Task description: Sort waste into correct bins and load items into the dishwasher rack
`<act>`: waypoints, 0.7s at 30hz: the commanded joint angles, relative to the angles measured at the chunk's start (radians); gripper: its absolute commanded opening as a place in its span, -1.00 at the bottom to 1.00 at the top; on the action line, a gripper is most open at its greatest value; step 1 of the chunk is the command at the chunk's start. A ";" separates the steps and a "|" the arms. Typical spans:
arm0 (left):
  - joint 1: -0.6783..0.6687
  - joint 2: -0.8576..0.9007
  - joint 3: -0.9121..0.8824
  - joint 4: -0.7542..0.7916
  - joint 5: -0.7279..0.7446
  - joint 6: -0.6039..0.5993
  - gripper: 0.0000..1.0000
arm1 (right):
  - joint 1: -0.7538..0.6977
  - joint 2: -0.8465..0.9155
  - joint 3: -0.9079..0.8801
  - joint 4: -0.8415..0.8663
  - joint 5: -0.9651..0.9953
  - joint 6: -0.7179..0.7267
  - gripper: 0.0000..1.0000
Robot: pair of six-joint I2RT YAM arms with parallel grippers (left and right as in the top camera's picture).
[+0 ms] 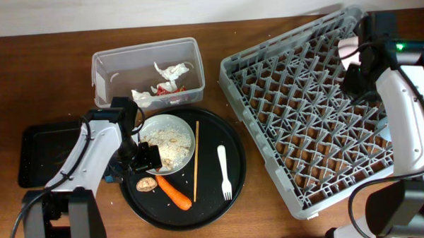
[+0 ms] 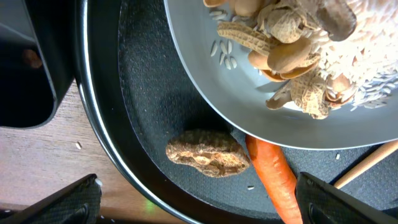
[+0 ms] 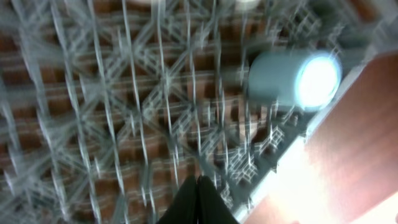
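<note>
A pale bowl point(image 1: 169, 142) of white rice grains and peanut shells point(image 2: 292, 43) sits on the round black tray point(image 1: 235, 182). An orange carrot point(image 1: 173, 191) and a brown nut-like lump point(image 1: 146, 183) lie in front of it. My left gripper point(image 1: 146, 160) is open and empty at the bowl's left edge. In the left wrist view its fingers point(image 2: 205, 205) straddle the lump point(image 2: 207, 152) and the carrot point(image 2: 273, 174). My right gripper point(image 3: 199, 199) is shut and empty above the grey dishwasher rack point(image 1: 303, 102). A light blue cup point(image 3: 292, 74) lies in the rack.
A wooden chopstick and a white fork point(image 1: 224, 171) lie on the round tray. The clear tub point(image 1: 101, 70) at the back holds white paper scraps point(image 1: 169, 71) and a red wrapper point(image 1: 179, 88). The flat black tray point(image 1: 40, 150) lies at the far left.
</note>
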 commanded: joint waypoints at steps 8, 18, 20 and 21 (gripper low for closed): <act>0.002 0.000 -0.003 -0.003 0.006 0.005 0.98 | 0.033 0.007 -0.389 -0.058 -0.309 -0.205 -0.86; 0.002 0.000 -0.003 -0.018 0.006 0.005 0.98 | 0.364 0.006 -0.503 0.185 -0.682 -0.263 -0.68; 0.002 0.000 -0.003 -0.018 0.006 0.005 0.98 | 0.351 0.002 -0.490 0.163 -0.636 -0.263 -0.65; 0.002 0.000 -0.003 -0.018 0.006 0.005 0.98 | 0.340 -0.004 -0.480 0.143 -0.610 -0.263 -0.64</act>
